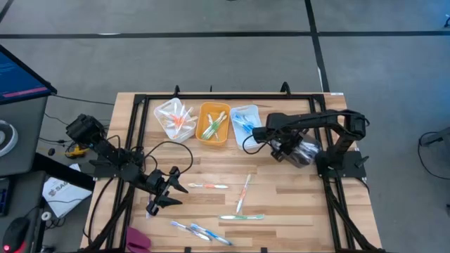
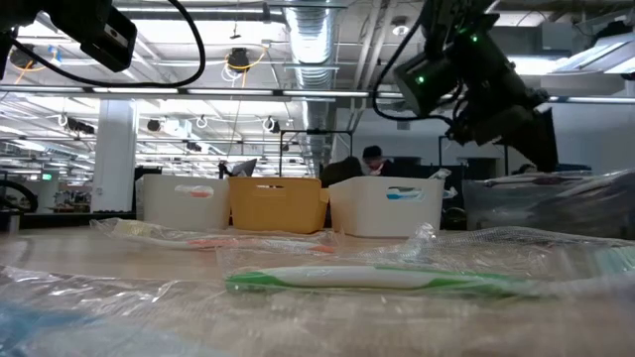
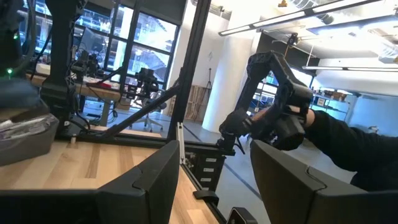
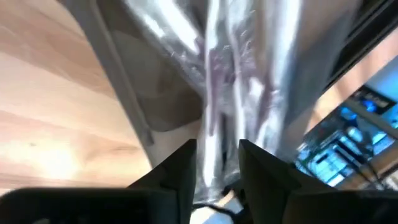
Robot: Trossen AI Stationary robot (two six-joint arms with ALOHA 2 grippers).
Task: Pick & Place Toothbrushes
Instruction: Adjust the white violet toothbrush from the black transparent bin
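Three bins stand in a row at the table's far side: a white bin with orange-pink toothbrushes, an orange bin with green ones, and a white bin with blue ones. Several wrapped toothbrushes lie loose on the wood, among them an orange-pink one, a green one and blue ones. My right gripper hangs to the right of the blue bin, fingers a little apart, with a crinkled clear wrapper running into the gap. My left gripper waits open at the near left, with nothing between its fingers. My right gripper's fingers stand on either side of the clear wrapper's lower end, slanting down from the table's right. The picture is blurred, and I cannot tell whether they touch it.
A clear grey bin of wrapped toothbrushes stands beside the right arm's base. A black frame runs along the table's edges, and a black cable loops across the left part. A pink object lies at the near left corner.
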